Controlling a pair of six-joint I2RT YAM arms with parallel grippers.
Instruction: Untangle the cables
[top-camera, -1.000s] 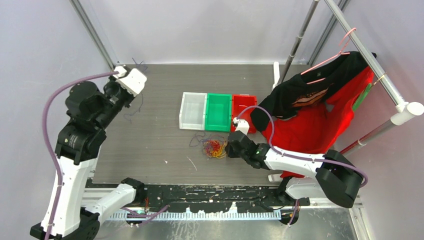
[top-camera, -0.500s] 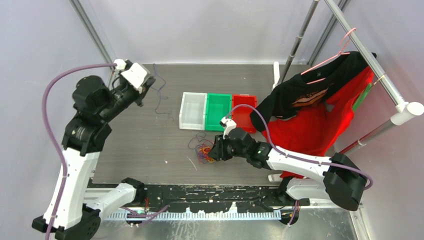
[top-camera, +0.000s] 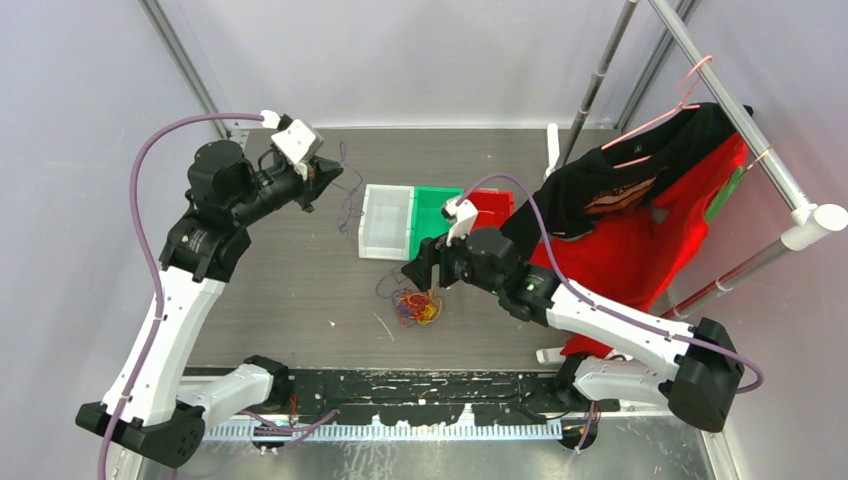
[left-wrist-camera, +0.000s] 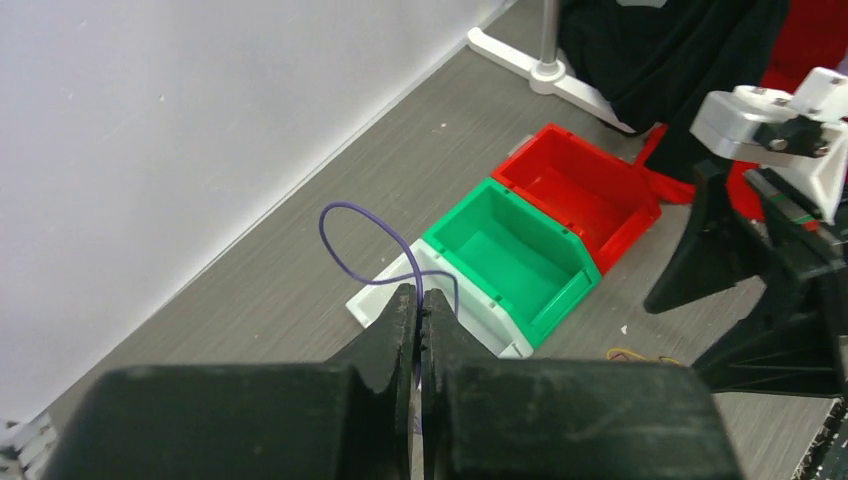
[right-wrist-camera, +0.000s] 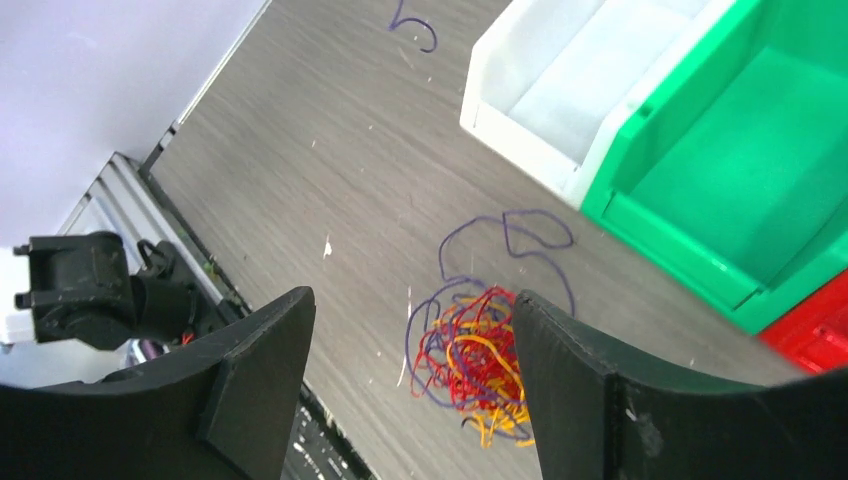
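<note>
While the left end effector (left-wrist-camera: 420, 312) clamps one purple cable (left-wrist-camera: 352, 204), the right end effector (right-wrist-camera: 410, 297), jaws apart, hovers over the tangled cables (top-camera: 417, 305) at six o'clock of the green bin (top-camera: 432, 257); best pinch one outer loop only.

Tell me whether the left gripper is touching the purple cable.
Touching. The left wrist view shows the left gripper shut on the purple cable, whose loop rises from between its jaws.

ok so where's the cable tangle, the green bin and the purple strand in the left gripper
cable tangle (right-wrist-camera: 470, 360), right wrist view, middle of the red and yellow knot
green bin (left-wrist-camera: 510, 252), left wrist view, its bare floor
purple strand (left-wrist-camera: 352, 206), left wrist view, top of its loop
</note>
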